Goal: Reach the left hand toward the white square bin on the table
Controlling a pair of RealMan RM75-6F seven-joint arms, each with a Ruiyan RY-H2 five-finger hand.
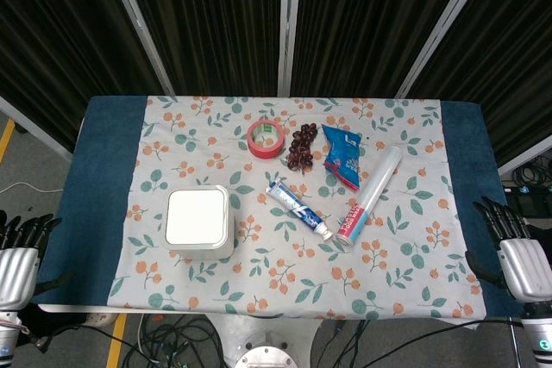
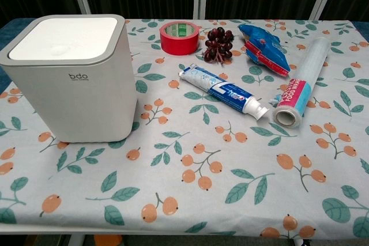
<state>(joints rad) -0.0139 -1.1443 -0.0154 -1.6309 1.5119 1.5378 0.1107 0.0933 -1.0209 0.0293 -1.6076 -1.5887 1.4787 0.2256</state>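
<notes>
The white square bin stood on the left part of the floral tablecloth, lid closed (the chest view showed "bdo" on its front wall), with bare cloth on its left and front sides. The left hand hung off the table's left front corner, fingers spread and holding nothing, well apart from the bin, with the blue table edge between them. The right hand sat beyond the right edge, fingers likewise apart and empty. To the bin's right lay a toothpaste tube and a roll of food wrap; behind them a red tape roll, dark grapes and a blue snack packet.
</notes>
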